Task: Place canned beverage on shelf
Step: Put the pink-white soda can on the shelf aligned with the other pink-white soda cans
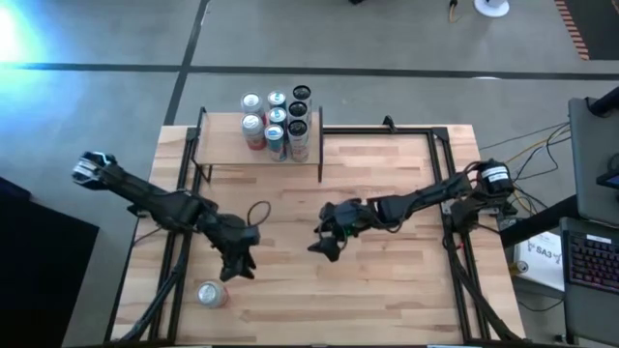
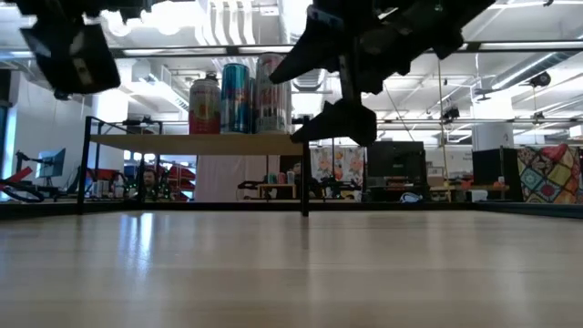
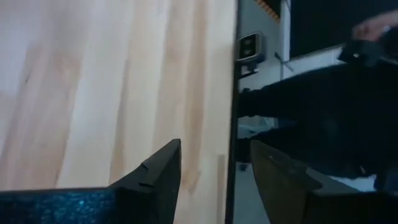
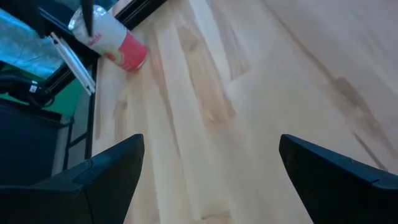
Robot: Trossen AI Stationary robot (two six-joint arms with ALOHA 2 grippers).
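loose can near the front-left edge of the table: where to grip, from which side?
Judging from the high view, the can seems to stand upright with its silver lid facing up, alone on the tabletop. Grip mid-body across the round wall, coming from above or level from the side. The left gripper, open, hovers nearest; the right gripper is open mid-table.

Overhead and table-level cameras both see the shelf (image 1: pixel 259 145); wrist cameras skim the tabletop (image 4: pixel 261 93).

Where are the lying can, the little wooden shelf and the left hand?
White and red can lying on its side (image 1: pixel 211 294), high view, middle of its body.
Small light-wood shelf (image 1: pixel 221 152), high view, bare board.
Left hand (image 1: pixel 238 266), high view, between its fingertips.
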